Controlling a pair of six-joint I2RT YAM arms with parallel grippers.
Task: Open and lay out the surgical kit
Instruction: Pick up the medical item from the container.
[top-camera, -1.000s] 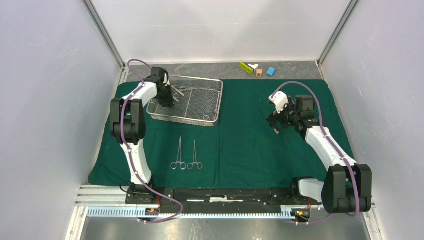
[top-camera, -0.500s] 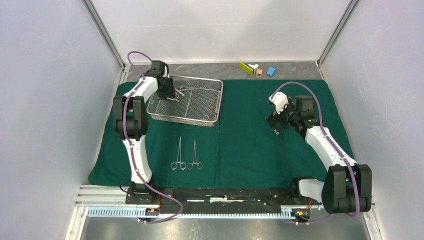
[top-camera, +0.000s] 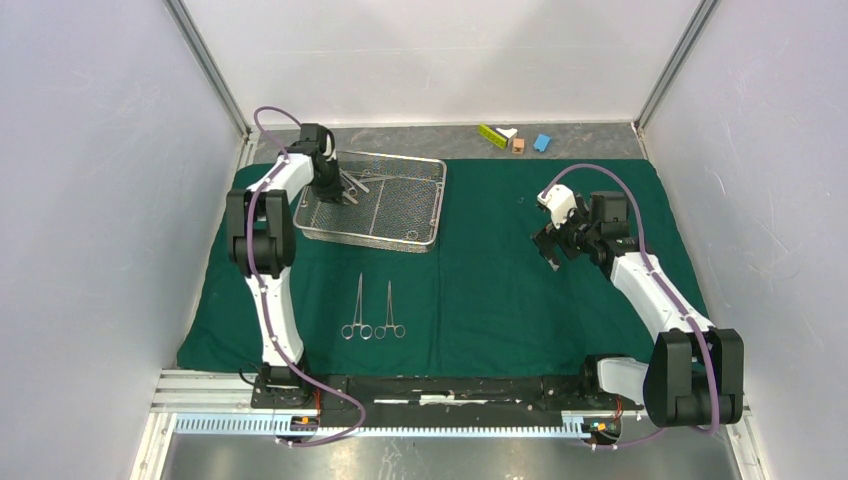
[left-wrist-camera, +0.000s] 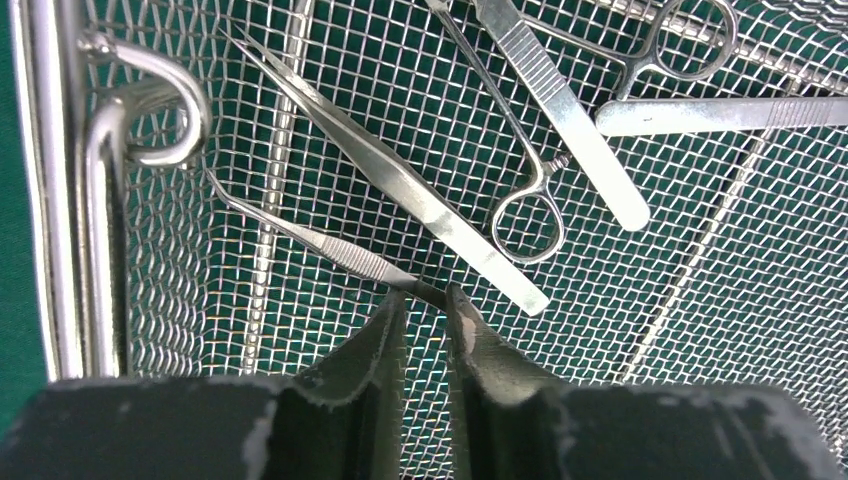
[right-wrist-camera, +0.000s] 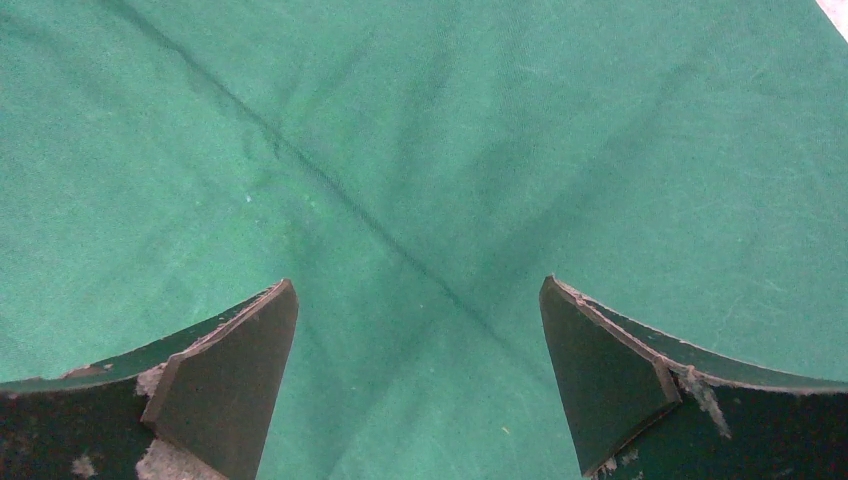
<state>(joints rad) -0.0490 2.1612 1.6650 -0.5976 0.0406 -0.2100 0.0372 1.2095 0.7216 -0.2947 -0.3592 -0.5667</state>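
The dark green drape lies spread flat over the table. The silver wire-mesh tray stands on its back left part. My left gripper is down inside the tray, at its left end. In the left wrist view my left gripper is slightly open at the near end of slim tweezers lying on the mesh. Broader tweezers and a ring-handled clamp lie just beyond. Two clamps lie side by side on the drape in front of the tray. My right gripper is open and empty over bare drape.
Small yellow-green, brown and blue blocks sit on the grey strip behind the drape. The tray's raised rim and handle loop stand close left of my left fingers. Enclosure walls rise on both sides.
My left wrist has shifted slightly back over the tray, with the fingers staying low among the instruments. The right arm has barely moved.
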